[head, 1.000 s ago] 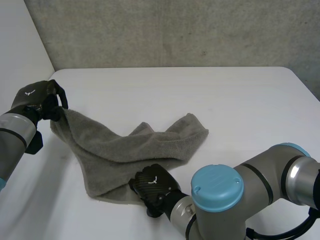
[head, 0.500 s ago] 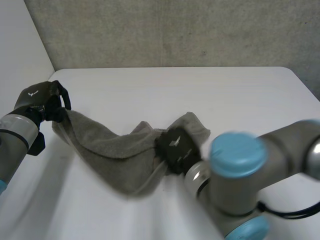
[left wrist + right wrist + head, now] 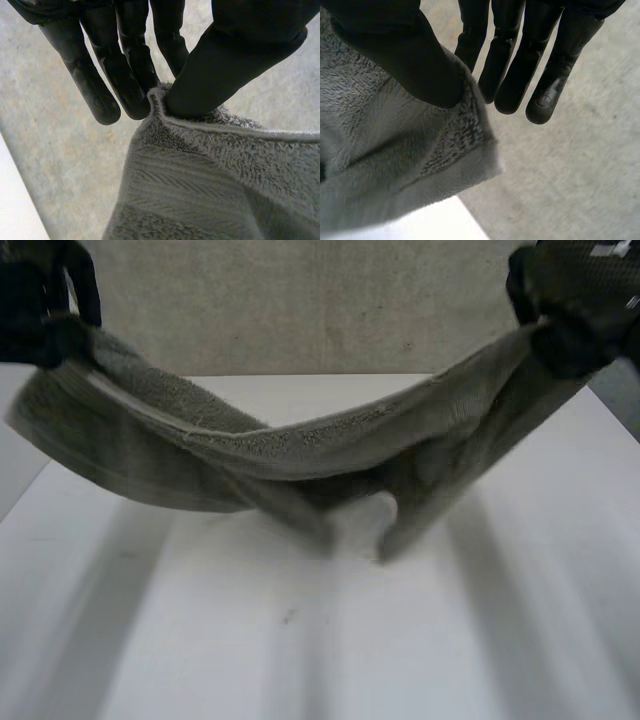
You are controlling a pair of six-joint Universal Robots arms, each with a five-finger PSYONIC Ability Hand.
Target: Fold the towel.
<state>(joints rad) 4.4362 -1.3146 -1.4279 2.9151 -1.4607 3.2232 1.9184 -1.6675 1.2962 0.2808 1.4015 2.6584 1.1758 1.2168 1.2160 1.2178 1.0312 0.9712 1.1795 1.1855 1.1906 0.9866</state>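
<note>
1. Towel (image 3: 300, 450): slung between my two hands, its middle sagging toward the white table (image 3: 450, 640).
2. My left hand (image 3: 40, 300): held high, thumb and fingers pinching one towel corner.
3. My right hand (image 3: 575, 300): equally high, thumb pinching the opposite corner against my fingers.

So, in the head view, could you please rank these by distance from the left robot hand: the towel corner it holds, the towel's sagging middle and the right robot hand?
1. Held corner: in the left robot hand.
2. Sagging middle: low, between the arms.
3. Right robot hand: at the far end.
</note>
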